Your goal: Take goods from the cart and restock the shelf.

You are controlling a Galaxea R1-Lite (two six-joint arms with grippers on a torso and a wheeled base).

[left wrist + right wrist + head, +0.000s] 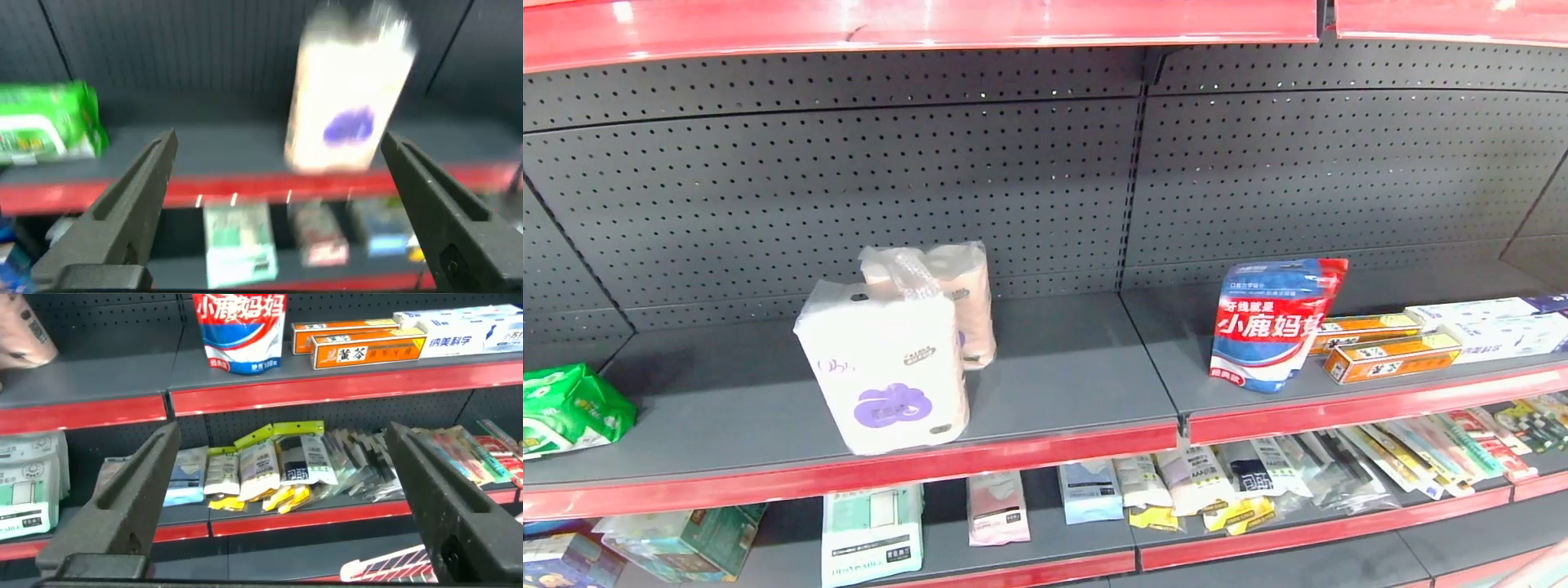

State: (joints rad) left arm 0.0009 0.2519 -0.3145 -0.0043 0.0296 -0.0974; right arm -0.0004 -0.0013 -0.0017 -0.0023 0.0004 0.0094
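Note:
A white tissue-roll pack with a purple mark (882, 367) stands upright near the front edge of the grey shelf (727, 408), and a pinkish roll pack (960, 290) stands just behind it. My left gripper (282, 212) is open and empty in front of the shelf's red edge, facing the white pack (347, 98). My right gripper (286, 514) is open and empty too, lower down, facing the lower shelf of hanging packets (270, 465). A blue and red pouch (1270, 322) stands on the right half of the shelf.
A green pack (568, 408) lies at the shelf's far left. Orange toothpaste boxes (1388, 347) and white boxes (1494, 322) lie right of the pouch. Bare shelf floor spreads between the roll packs and the pouch. A white wire cart edge (384, 567) shows below my right gripper.

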